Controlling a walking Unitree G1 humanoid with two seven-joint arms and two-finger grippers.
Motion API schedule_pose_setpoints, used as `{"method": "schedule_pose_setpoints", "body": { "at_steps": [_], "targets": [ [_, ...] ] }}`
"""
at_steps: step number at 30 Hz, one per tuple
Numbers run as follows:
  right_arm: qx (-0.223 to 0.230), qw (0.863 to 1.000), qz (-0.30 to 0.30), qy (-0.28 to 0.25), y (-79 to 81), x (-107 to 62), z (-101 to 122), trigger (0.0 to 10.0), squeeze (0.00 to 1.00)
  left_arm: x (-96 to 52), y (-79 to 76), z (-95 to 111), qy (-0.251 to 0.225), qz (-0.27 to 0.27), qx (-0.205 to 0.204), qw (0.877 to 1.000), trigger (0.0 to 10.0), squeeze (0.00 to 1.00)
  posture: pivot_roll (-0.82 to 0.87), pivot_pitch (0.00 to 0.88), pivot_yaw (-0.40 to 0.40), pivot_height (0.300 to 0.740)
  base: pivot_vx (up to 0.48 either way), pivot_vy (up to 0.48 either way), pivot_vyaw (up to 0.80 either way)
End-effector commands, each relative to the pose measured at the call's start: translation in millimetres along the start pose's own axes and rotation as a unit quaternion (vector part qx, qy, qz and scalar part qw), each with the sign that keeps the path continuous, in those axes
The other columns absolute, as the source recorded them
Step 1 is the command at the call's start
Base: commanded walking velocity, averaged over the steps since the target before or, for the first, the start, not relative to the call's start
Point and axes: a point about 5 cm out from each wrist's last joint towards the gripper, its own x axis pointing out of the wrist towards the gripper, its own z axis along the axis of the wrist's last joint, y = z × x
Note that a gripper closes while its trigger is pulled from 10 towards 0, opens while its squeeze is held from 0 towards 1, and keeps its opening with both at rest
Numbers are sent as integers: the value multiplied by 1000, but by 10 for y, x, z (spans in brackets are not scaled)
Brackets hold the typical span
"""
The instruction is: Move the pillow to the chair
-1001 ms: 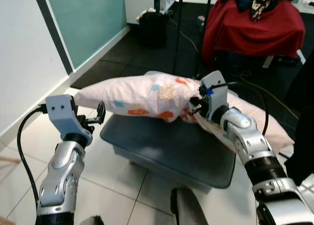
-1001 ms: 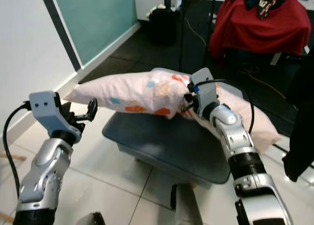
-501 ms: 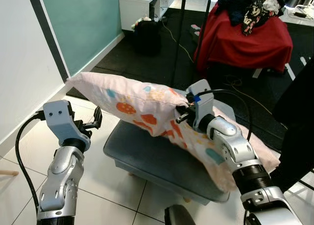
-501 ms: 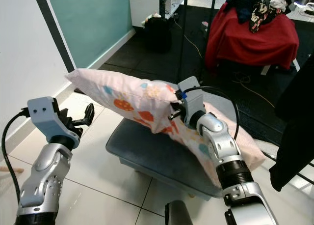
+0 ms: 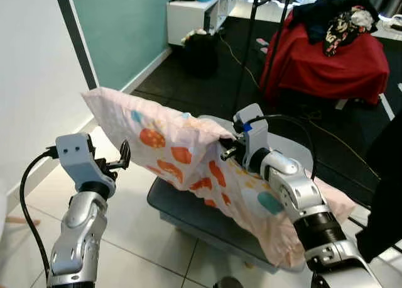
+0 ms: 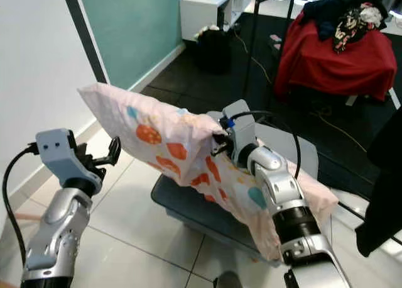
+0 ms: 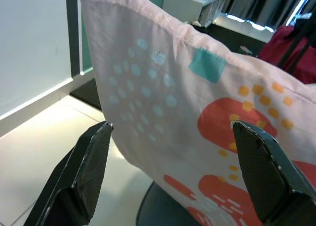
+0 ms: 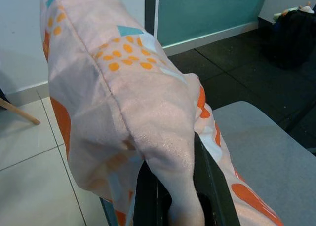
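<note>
The pink patterned pillow [image 5: 188,165] hangs tilted in the air above the grey cushioned seat [image 5: 188,209], one corner raised toward the white wall and its far end drooping over the seat's right edge. Our right gripper [image 5: 231,151] pinches a fold of the pillow's fabric at its upper edge, fingers pressed together on the cloth. Our left gripper [image 7: 173,176] hovers just beside the pillow's raised end, its fingers [image 7: 89,171] spread wide and not touching it. Behind the seat stands a red-draped piece of furniture [image 5: 326,58] piled with clothes.
</note>
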Motion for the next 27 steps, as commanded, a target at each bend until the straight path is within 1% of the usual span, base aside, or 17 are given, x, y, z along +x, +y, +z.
{"method": "schedule_pose_setpoints", "body": {
  "at_steps": [1,6,13,15,22,23,25,27],
  "targets": [
    [-1,999,-6,-34,-7,-8,144,0,0,-37,-25,-90,14,-3,7,1000,10000,0,-185,0,-28,676,0,0,0],
    [-1,999,-9,-32,-17,-4,142,0,0,-36,-39,-97,14,-3,8,1000,10000,0,-186,0,-27,686,0,0,0],
    [2,1000,-11,-29,-18,-5,143,0,0,-35,-30,-117,17,12,13,1000,10000,0,-186,0,-25,711,0,0,0],
    [3,1000,-11,-27,-3,-2,121,0,0,-47,-15,-140,22,16,14,1000,10000,0,-183,0,-25,721,0,0,0],
    [5,1000,-5,-27,33,-6,83,0,0,-73,-3,-171,29,20,13,999,10000,0,-178,0,-26,736,0,0,0],
    [6,1000,3,-30,56,-13,65,10000,0,-82,-4,-181,30,21,13,999,10000,0,-177,0,-26,736,0,0,0],
    [6,999,26,-32,113,-33,42,10000,0,-102,-22,-200,33,9,18,999,10000,0,-175,0,-27,736,0,0,225],
    [4,999,31,-34,131,-38,44,10000,0,-109,-29,-206,35,4,21,999,10000,0,-175,0,-27,736,0,0,612]
  ]
}}
